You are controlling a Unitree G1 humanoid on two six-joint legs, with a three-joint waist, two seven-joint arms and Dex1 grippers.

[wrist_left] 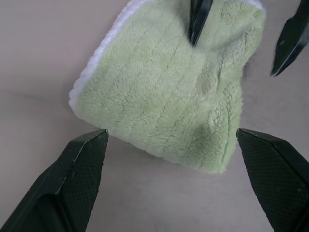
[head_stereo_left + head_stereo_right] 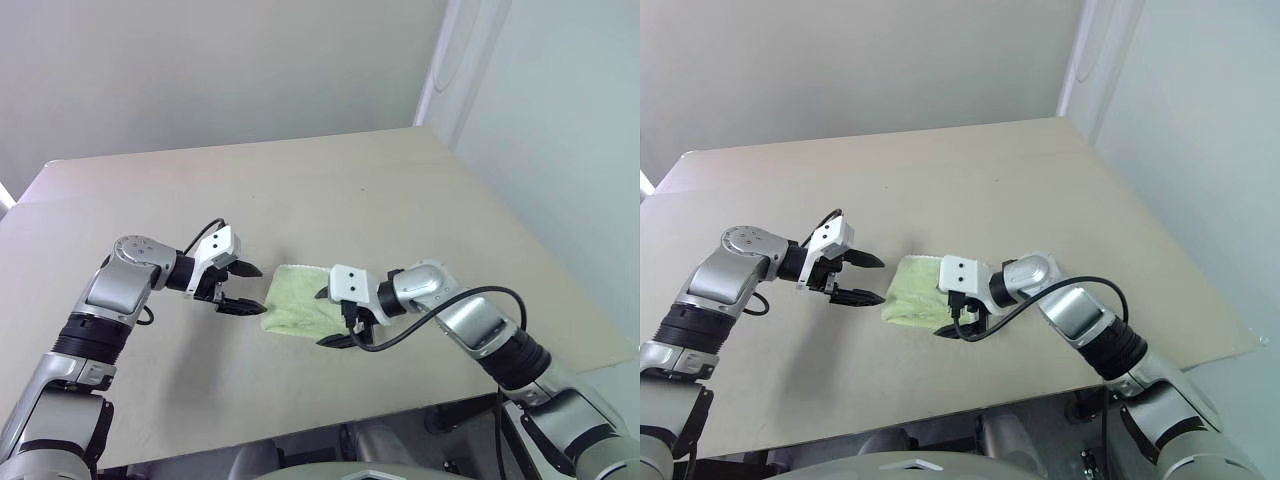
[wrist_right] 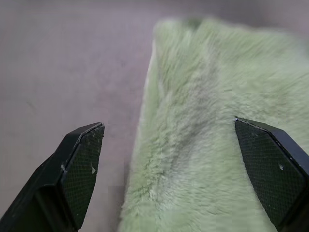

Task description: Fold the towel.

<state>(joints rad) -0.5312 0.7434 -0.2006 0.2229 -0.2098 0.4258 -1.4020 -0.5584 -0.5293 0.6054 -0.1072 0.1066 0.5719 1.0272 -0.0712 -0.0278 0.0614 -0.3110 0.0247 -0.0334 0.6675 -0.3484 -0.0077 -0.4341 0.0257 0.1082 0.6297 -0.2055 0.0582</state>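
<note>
The towel point(image 2: 297, 303) lay folded into a small, thick, roughly square packet on the table point(image 2: 330, 190), toward the table's near edge and about midway along it. Its pile was a soft pale lime green, fluffy terry with faint ribbed rows running across the upper face. A whitish stitched edging ran along one side and round a corner, clearly seen in the left wrist view point(image 1: 91, 67), while the opposite side ended in a rounded fold with no edging. The layers sat a little unevenly, so the packet bulged and its outline was not quite square. A shallow crease crossed the upper face.

The left gripper point(image 2: 243, 287) was just beside the towel on the robot's left, pointed at it, its two black fingers spread wide and empty; the lower fingertip was near the towel's edge, apart from the cloth. The right gripper point(image 2: 326, 318) was at the towel's other side, also spread wide and holding nothing. One of its fingers reached over the towel's upper face and the other stood past the towel's near edge; whether either touched the pile I could not tell. In the right wrist view one finger point(image 3: 270, 164) showed over the green pile and the other over the bare table beside the towel.

The table was a plain pale beige surface, and beyond its far edge stood a light wall point(image 2: 220, 70).
</note>
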